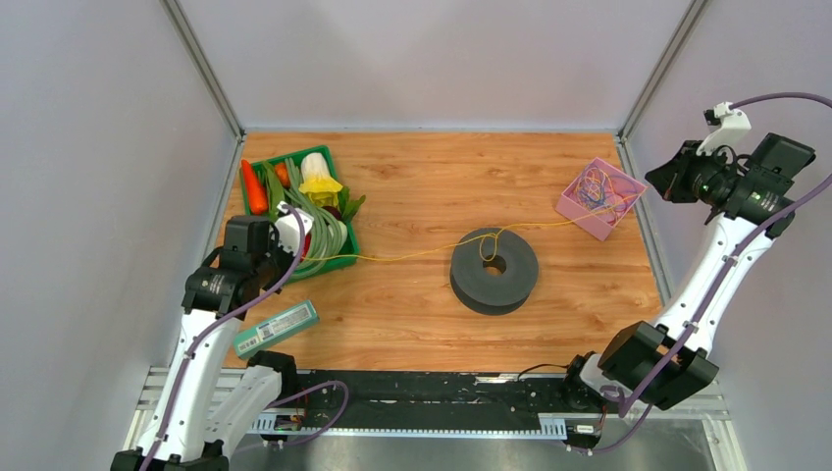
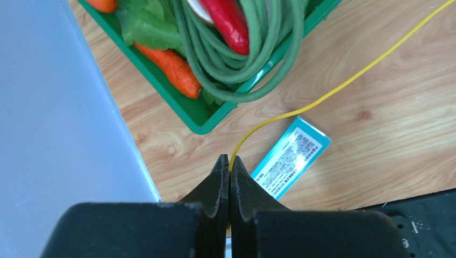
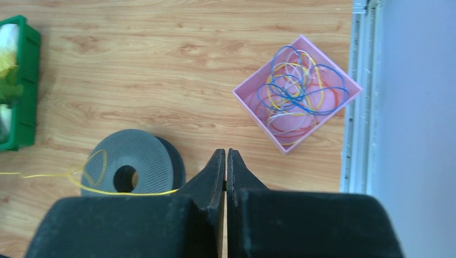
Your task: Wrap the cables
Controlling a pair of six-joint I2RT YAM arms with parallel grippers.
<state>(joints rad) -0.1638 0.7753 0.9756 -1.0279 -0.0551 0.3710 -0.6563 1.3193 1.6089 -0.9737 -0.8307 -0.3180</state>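
- Table [image 1: 422, 162]: yellow cable [image 1: 402, 258] runs from beside the green tray [image 2: 201, 126], over the grey spool [image 1: 515, 280], toward the pink box [image 3: 259, 122].
- Spool: one loose loop in the air above it.
- Pink box: other cables [image 3: 296, 91] are tangled inside and could snag.
- Left gripper [image 2: 229, 161]: clamped on the cable end. The thin strand may slip.
- Right gripper [image 3: 226, 157]: fingers together, apparently empty. The strand passes behind, so unconfirmed.

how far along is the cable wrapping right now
Barely begun. Done: one loose loop of the yellow cable hangs in the air above the grey spool. In hand: left gripper pinches one end; right gripper seems to hold the other. Left: the tangle in the pink box.
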